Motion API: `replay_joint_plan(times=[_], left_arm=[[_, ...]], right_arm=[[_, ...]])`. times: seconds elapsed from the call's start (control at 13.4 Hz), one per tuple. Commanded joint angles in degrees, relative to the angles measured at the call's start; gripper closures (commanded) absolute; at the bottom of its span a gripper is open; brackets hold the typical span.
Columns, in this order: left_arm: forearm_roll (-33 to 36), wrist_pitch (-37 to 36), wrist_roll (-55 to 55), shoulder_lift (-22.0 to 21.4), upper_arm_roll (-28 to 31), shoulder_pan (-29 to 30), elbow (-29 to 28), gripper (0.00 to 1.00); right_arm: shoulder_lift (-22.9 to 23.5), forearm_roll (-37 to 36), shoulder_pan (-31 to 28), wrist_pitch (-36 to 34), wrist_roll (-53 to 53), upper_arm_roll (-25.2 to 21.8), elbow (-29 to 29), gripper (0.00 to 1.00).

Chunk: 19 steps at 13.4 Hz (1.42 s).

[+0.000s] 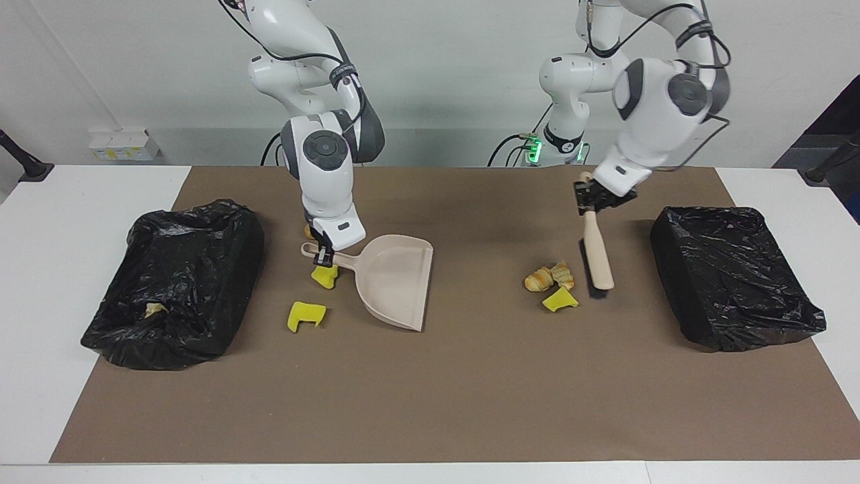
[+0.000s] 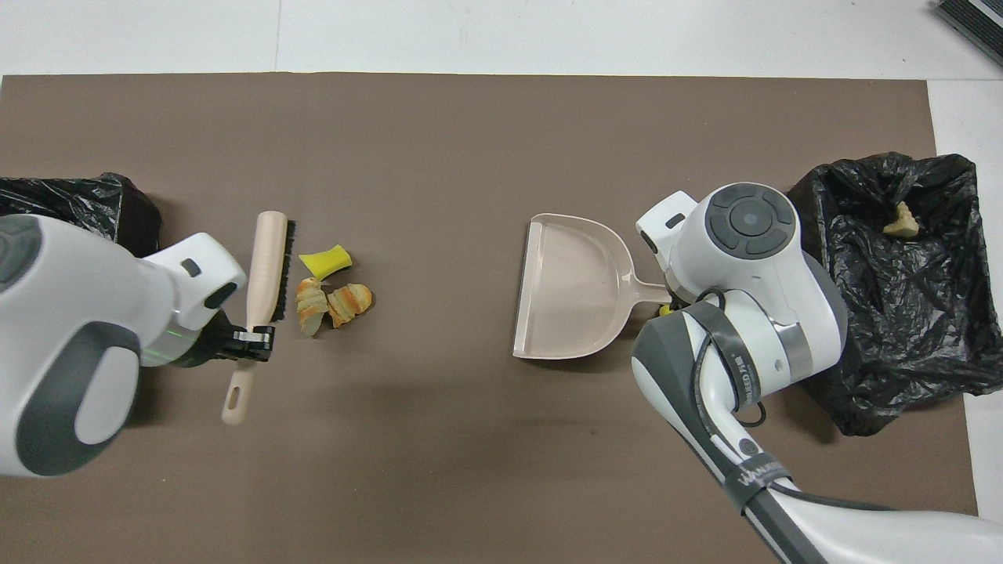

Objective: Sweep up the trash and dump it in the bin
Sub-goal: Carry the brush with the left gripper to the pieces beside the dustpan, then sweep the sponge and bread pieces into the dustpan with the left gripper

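Yellow sponge chunk (image 1: 306, 315) (loose), dustpan (image 1: 393, 280) nearby, bins (image 1: 734, 274) flanking mat (image 1: 470, 390).

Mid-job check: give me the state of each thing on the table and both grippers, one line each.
Left gripper: shut on brush handle.
Brush: held in the air beside the pastry pile.
Right gripper: shut on dustpan handle.
Dustpan: empty, on the mat.
Pastries and sponge chunk: unswept, clustered by the brush.
Two sponge chunks: loose beside the dustpan.
Bin at the right arm's end: open, one scrap inside.
Bin at the left arm's end: bag-lined.
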Motion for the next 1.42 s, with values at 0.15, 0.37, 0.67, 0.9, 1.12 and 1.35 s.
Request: replay_joint_plan(times=[0.15, 0.37, 0.67, 0.9, 1.12, 1.35], left_arm=[[2.7, 6.5, 0.7, 4.5, 1.1, -0.1, -3.1, 1.0], [2.0, 9.1, -1.1, 3.6, 0.7, -0.4, -7.7, 1.0], [-1.0, 16.7, -5.7, 2.4, -3.3, -1.2, -13.9, 1.0], [-3.7, 19.9, -6.1, 2.6, -9.6, -1.2, -13.9, 1.0], [-3.8, 19.9, -17.5, 1.0, -18.0, -1.2, -14.5, 1.0], [-3.9, 21.5, -22.0, 1.1, -20.0, -2.0, -14.1, 1.0]], right_arm=[[-1.6, -2.0, 2.3, 0.6, -1.0, 0.2, -1.1, 1.0], [-1.4, -2.3, 4.2, 0.6, -0.4, 0.2, -1.2, 1.0], [-0.9, -2.3, 4.8, 1.5, 0.4, 0.3, -0.8, 1.0], [0.8, -2.3, 7.0, 2.3, 4.5, 0.4, 0.0, 1.0], [2.7, -2.3, 8.7, 2.5, 8.5, 0.4, 1.5, 1.0], [4.7, -2.2, 9.9, 3.5, 11.6, 0.4, 2.8, 1.0]])
